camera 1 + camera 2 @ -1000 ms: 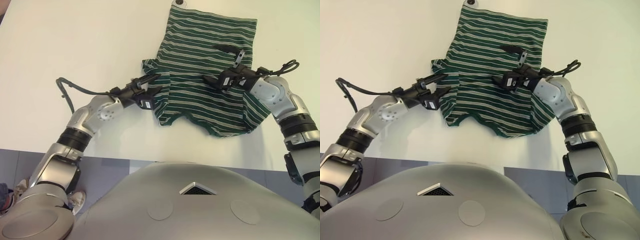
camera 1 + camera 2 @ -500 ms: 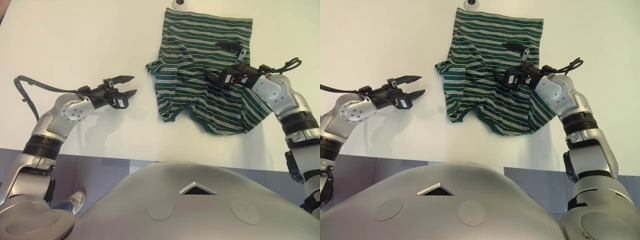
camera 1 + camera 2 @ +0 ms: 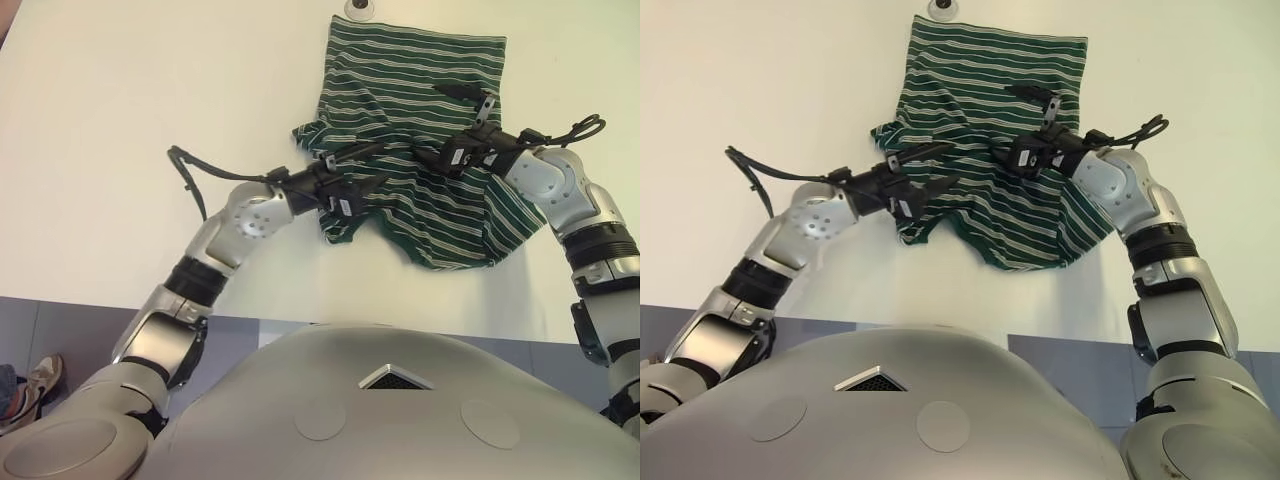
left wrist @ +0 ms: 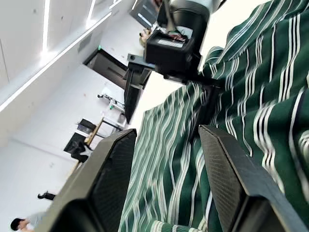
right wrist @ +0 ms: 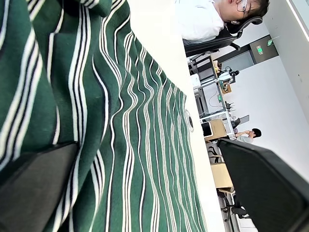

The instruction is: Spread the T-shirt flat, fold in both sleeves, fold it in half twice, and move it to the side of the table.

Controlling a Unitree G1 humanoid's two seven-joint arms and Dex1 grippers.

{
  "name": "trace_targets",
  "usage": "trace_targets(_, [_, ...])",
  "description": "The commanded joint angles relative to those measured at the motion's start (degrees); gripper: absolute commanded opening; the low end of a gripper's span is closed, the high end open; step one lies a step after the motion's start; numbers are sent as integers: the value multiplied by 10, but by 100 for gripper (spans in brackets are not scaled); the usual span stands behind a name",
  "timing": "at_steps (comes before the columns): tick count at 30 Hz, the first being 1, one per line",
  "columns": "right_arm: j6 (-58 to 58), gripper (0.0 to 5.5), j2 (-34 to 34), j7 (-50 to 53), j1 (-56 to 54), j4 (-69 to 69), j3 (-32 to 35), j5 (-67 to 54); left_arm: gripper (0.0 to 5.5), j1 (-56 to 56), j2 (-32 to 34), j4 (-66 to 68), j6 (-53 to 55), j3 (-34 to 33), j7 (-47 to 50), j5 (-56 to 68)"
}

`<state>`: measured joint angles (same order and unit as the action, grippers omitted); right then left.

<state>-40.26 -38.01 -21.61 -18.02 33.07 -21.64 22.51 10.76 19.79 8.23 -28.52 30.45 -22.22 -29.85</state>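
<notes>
Subject: one T-shirt [image 3: 400, 80], lying on the white desk [image 3: 120, 120], right of centre, with its far corner just beside a small round fitting [image 3: 357, 8] in the desk top. Handling assessment: the fabric appears thin, light and limp. It should drape and bunch readily, slide easily over the smooth desk, and hold no shape when lifted. It is not fragile. The recommended hold is a pinch at an outer edge, such as a hem corner or sleeve, since a grip on the middle would probably gather more than one layer. Left claw [image 3: 385, 162]: open, gripping nothing, poised at the rumpled near-left edge. Right claw [image 3: 425, 122]: spread wide, gripping nothing, over the middle of the garment; contact with the cloth cannot be confirmed. Appearance: dark green with thin white stripes. The far portion lies fairly flat, while the near portion is creased, bunched and partly folded over itself.
</notes>
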Motion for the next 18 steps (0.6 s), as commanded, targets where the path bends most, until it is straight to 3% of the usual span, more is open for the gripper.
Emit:
trace_targets(1, [33, 539, 0, -21, 38, 27, -31, 44, 239, 54, -2, 72, 48, 21, 67, -120])
trace_targets(7, [38, 539, 4, -17, 45, 26, -35, 46, 239, 69, 57, 119, 101, 61, 122, -268])
trace_targets(10, [44, 539, 3, -15, 45, 29, -38, 48, 239, 35, 116, 51, 104, 58, 98, -294])
trace_targets(15, [62, 539, -5, -4, 39, 45, -39, 58, 239, -56, 232, -115, 85, -3, 61, -249])
trace_targets(18, [68, 539, -8, 1, 40, 52, -42, 60, 239, -88, 264, -148, 78, -55, 61, -201])
